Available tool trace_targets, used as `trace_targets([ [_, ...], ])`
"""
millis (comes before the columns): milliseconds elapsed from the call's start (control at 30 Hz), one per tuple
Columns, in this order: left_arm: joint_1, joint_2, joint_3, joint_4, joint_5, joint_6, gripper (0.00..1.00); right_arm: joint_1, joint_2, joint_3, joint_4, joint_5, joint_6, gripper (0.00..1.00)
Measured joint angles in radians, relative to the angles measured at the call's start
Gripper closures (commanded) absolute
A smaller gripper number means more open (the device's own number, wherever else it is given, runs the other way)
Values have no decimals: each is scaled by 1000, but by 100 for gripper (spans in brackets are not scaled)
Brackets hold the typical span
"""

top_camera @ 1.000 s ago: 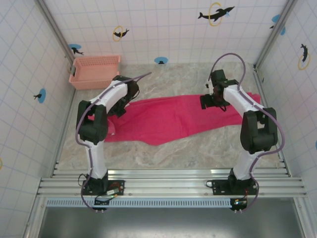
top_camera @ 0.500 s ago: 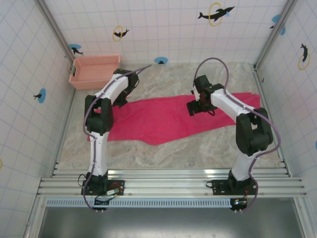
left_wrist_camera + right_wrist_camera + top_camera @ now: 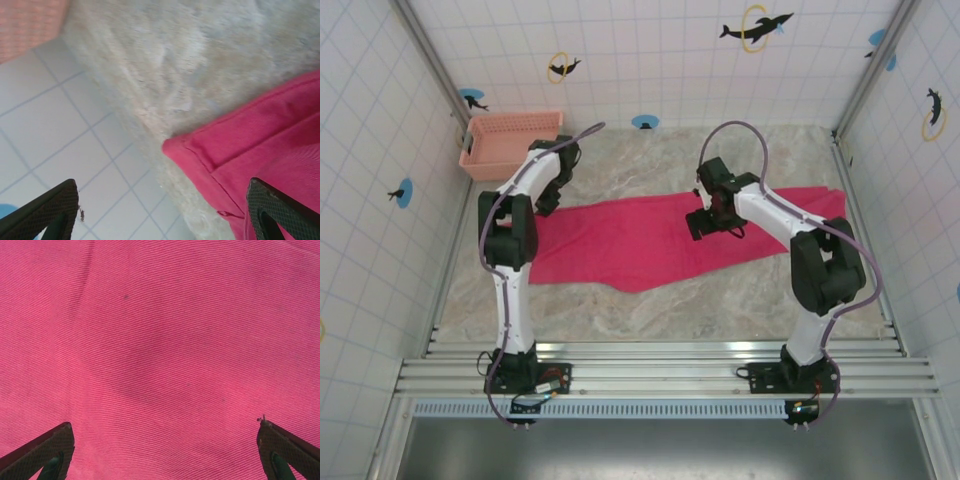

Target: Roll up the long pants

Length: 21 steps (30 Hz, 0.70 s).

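The long pants (image 3: 640, 240) lie flat across the worktop (image 3: 650, 305), running left to right. The left pincer (image 3: 162, 202) gapes wide and empty above their far-left corner. The right pincer (image 3: 165, 440), equally spread and empty, hangs over the cloth's middle.

I work in a robot lab's enclosed test cell: aluminium rails (image 3: 660, 365) at 6 o'clock, white grid-printed wall panels (image 3: 650, 60) with dolphin stickers (image 3: 756, 27) at 12, boxing a marble-look tabletop (image 3: 650, 310).
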Motion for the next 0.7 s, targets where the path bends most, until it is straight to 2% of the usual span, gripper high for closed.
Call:
trace_targets([
  [233, -8, -157, -29, 106, -43, 23, 3, 18, 0, 16, -2, 7, 15, 3],
  [400, -37, -285, -156, 135, -29, 18, 3, 9, -1, 19, -3, 37, 18, 2],
  [567, -77, -407, -253, 116, 169, -64, 2, -78, -34, 11, -13, 55, 19, 0],
  [700, -170, -496, -357, 136, 341, -146, 3, -271, -169, -98, 34, 26, 44, 2],
])
